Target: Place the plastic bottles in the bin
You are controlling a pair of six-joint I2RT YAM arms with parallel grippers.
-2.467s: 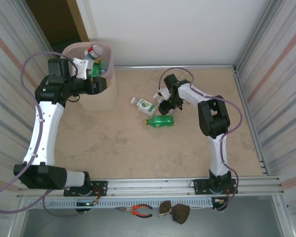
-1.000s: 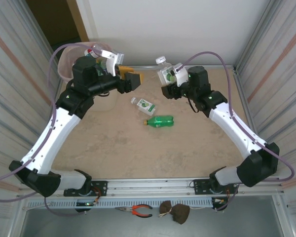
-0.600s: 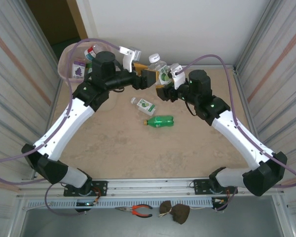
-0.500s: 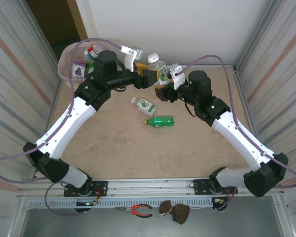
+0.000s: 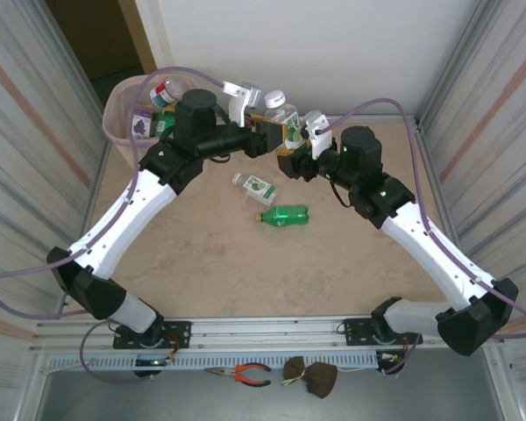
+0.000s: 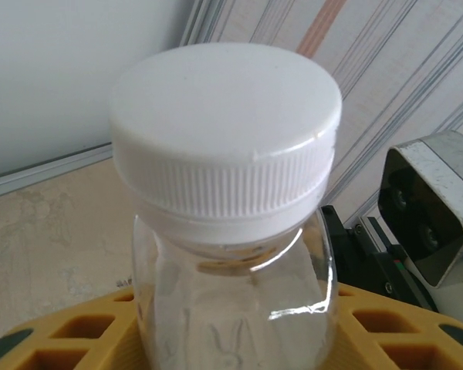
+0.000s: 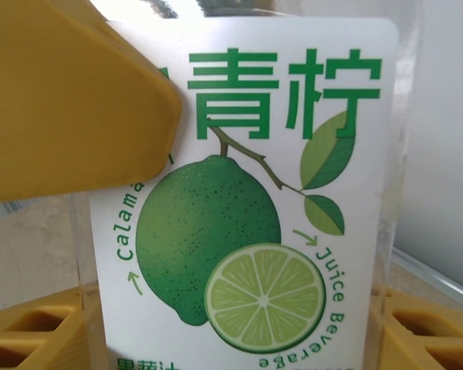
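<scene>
A clear bottle (image 5: 286,123) with a white cap and a lime label hangs in mid-air above the back of the table. My right gripper (image 5: 300,151) is shut on its labelled body (image 7: 247,231), yellow fingers (image 7: 38,331) on either side. My left gripper (image 5: 267,133) is closing on the same bottle just below the cap (image 6: 224,154). One left finger (image 7: 69,100) overlaps the label. On the table lie a clear bottle with a green label (image 5: 256,188) and a green bottle (image 5: 283,215). The bin (image 5: 114,123) stands at the back left with several bottles (image 5: 167,90) inside.
Striped walls close in the left and right sides, and a white wall stands at the back. Pliers (image 5: 245,374) and a brown lump (image 5: 312,376) lie on the ledge in front of the arm bases. The right wrist camera housing (image 6: 428,208) sits close beside the bottle.
My left arm swung from the bin toward the centre and its jaws are closing round the raised bottle. The right arm lifted the bottle and has kept its grip.
</scene>
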